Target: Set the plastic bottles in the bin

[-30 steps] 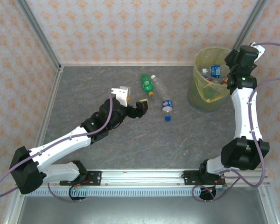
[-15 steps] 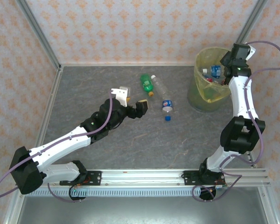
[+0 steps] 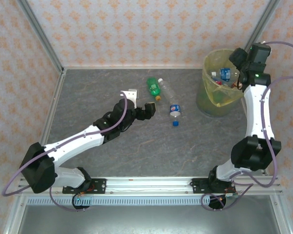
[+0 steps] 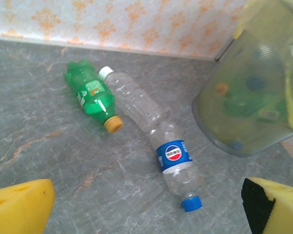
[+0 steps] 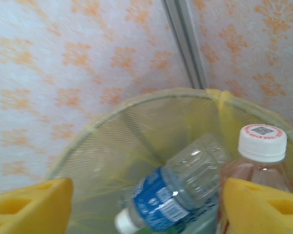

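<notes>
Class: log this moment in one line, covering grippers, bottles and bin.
left gripper: open | right gripper: open over bin | on table: green bottle, clear bottle, blue-label bottle | in bin: bottles

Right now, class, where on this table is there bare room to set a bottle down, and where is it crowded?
Bare: the far-left corner, between the left wall and the green bottle; and the broad strip between the blue-labelled bottle and the near rail. Crowded: the three bottles lying close together just left of the bin.
</notes>
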`<action>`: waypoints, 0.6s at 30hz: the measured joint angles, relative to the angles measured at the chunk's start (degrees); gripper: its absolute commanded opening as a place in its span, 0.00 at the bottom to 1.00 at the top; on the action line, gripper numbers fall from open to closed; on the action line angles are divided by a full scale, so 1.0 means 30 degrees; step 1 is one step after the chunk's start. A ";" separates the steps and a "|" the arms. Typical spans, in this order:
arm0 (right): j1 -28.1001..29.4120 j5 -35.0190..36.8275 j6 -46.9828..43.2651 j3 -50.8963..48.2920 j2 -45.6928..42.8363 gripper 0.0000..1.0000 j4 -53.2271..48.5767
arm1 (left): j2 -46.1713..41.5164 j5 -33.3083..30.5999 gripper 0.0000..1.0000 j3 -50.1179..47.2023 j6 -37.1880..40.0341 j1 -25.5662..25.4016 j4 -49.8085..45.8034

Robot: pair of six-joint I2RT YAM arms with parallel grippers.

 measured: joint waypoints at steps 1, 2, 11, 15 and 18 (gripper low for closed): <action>0.0000 -0.0313 0.0124 -0.0007 -0.0408 1.00 0.0000 | 0.0262 -0.0007 0.99 0.0124 -0.0175 0.0102 -0.0095; 0.0000 -0.0656 0.0277 -0.0102 -0.0867 1.00 0.0066 | 0.0576 0.0015 0.99 0.0299 -0.0357 0.0270 -0.0189; 0.0080 -0.2659 0.1494 -0.2295 -0.4284 1.00 0.0350 | 0.4860 0.0240 0.91 0.4641 -0.1880 0.1392 -0.1821; 0.0430 -0.3082 0.1821 -0.3563 -0.5501 1.00 0.0299 | 0.7023 0.0313 0.87 0.6790 -0.2820 0.1515 -0.2834; 0.0699 -0.3300 0.2055 -0.4335 -0.6492 1.00 0.0219 | 0.8612 0.0590 0.82 0.8211 -0.3388 0.1668 -0.3606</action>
